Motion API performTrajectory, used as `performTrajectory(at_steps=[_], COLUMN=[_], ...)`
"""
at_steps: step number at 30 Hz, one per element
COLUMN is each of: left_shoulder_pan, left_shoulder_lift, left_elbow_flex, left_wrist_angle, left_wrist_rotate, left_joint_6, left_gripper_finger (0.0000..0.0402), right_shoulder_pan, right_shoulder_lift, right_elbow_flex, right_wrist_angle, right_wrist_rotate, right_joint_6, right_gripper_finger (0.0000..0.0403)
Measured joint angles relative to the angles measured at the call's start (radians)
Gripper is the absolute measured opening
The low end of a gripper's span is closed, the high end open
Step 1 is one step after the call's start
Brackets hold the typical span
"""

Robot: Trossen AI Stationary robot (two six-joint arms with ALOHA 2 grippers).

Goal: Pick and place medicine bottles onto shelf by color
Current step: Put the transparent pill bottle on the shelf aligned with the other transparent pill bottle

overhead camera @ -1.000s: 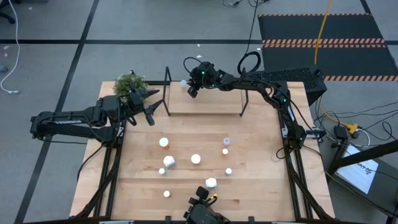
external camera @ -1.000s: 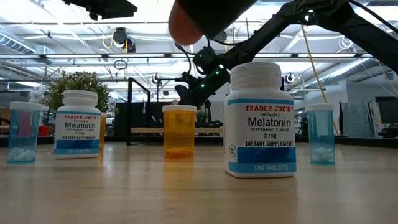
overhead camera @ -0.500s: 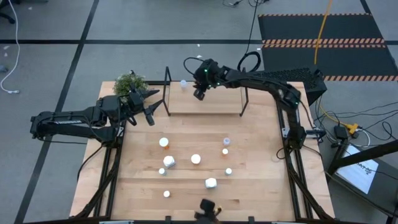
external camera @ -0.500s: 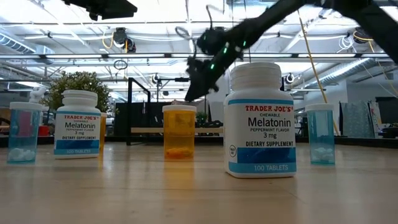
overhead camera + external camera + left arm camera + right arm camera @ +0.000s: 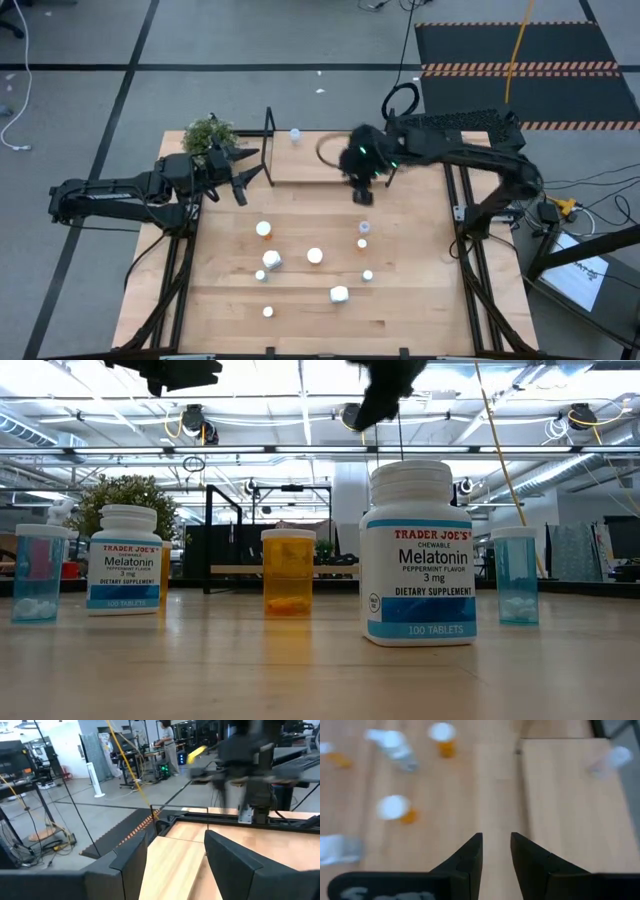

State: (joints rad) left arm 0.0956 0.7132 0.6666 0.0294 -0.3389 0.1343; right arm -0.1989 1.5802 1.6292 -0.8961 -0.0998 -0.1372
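With fingers slightly parted and empty, right tool (image 5: 362, 194) hangs over shelf's (image 5: 300, 168) front edge. One pale bottle (image 5: 295, 134) on the shelf's far left end. Other bottles (image 5: 315, 256) scattered across bench (image 5: 420, 300). Left tool (image 5: 238, 184), open and empty, beside plant (image 5: 207, 133).

A big open robotics lab: grey floor (image 5: 250, 40) taped in black lines, hazard-striped mat (image 5: 520, 50) at one o'clock, cables (image 5: 515, 60) trailing, ceiling strip lights (image 5: 250, 452) overhead, equipment racks (image 5: 135, 750) and a person (image 5: 167, 742) working far off.
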Motion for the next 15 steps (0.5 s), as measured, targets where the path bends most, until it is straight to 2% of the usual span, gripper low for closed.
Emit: performTrajectory(at_steps=[2,8,11,15], left_shoulder_pan=[-0.009,-0.055,-0.073,-0.089], left_shoulder_lift=[0.0,0.0,0.001,0.024], left_elbow_flex=[0.0,0.0,0.0,0.0], left_wrist_angle=[-0.003,-0.004,-0.004,-0.003], left_wrist_rotate=[0.0,0.002,0.002,-0.001], left_joint_6=[-0.006,-0.014,-0.026,-0.052], left_gripper_finger=[0.02,0.02,0.02,0.02], right_shoulder_pan=[0.064,0.282,0.382,0.459], right_shoulder_lift=[-0.062,-0.21,-0.258,-0.293], right_elbow_flex=[-0.052,-0.217,-0.304,-0.436], right_wrist_angle=[0.001,0.005,0.03,0.127], right_wrist_rotate=[0.018,0.201,0.243,0.287], right_joint_6=[0.048,0.231,0.316,0.395], right_gripper_finger=[0.0093,0.01,0.0106,0.0113])
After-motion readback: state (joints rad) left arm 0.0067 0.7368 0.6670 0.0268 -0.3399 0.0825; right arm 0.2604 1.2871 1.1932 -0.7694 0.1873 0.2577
